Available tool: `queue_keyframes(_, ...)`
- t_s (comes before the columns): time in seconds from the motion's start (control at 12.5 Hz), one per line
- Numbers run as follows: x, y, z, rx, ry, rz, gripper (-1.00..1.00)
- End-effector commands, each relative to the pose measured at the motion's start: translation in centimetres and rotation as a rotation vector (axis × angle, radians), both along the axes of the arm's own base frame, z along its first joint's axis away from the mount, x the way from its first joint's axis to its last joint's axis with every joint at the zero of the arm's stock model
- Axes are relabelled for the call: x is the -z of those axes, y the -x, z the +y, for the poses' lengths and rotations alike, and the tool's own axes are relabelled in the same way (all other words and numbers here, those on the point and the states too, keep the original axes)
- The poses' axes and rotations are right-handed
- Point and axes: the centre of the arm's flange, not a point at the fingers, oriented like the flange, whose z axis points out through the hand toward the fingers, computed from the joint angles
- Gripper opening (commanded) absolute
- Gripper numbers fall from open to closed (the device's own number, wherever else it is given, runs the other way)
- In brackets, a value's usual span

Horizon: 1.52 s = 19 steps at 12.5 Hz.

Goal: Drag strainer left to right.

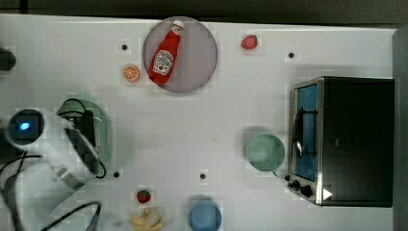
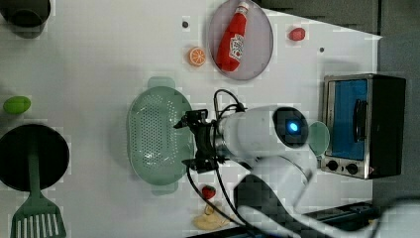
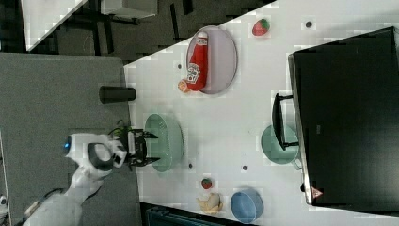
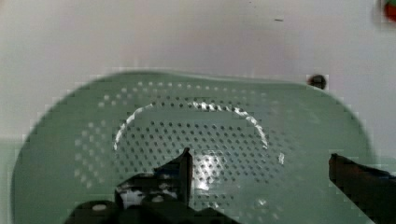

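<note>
The gripper (image 2: 185,143), fully spread and empty, hangs over the strainer (image 2: 153,134); its near rim (seemingly untouched) should be pinched before dragging.

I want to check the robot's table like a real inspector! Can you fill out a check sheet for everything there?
Surface: white table, small dark dots on it.
Job's things: strainer, mint green, upright, unheld.
Clutter: ketchup bottle lying on a grey plate; orange slice; two strawberries; banana; blue bowl; green cup; toaster oven.
Grippers: gripper open, at the strainer's rim.
Cables: black cable hanging from the wrist.
Surroundings: dark pan with green spatula in the left view.
</note>
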Motion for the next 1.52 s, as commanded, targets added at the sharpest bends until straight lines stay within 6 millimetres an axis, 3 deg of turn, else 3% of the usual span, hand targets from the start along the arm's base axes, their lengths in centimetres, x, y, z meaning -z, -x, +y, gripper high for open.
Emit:
queue_keyframes(0.08,1.7,-1.0,-0.5,0.109,-0.044,-0.034,1.00)
queue_keyframes(0.48,6.5,-1.5,-2.6,0.091,0.019,-0.044,1.00)
queue_keyframes(0.64,6.8,-1.5,-2.8,0.090,0.021,-0.053,1.00)
queue_keyframes(1.2,7.1,-2.1,-6.4,0.124,0.063,-0.057,1.00)
queue_keyframes(1.52,6.5,-2.0,-9.9,0.112,0.082,-0.059,1.00)
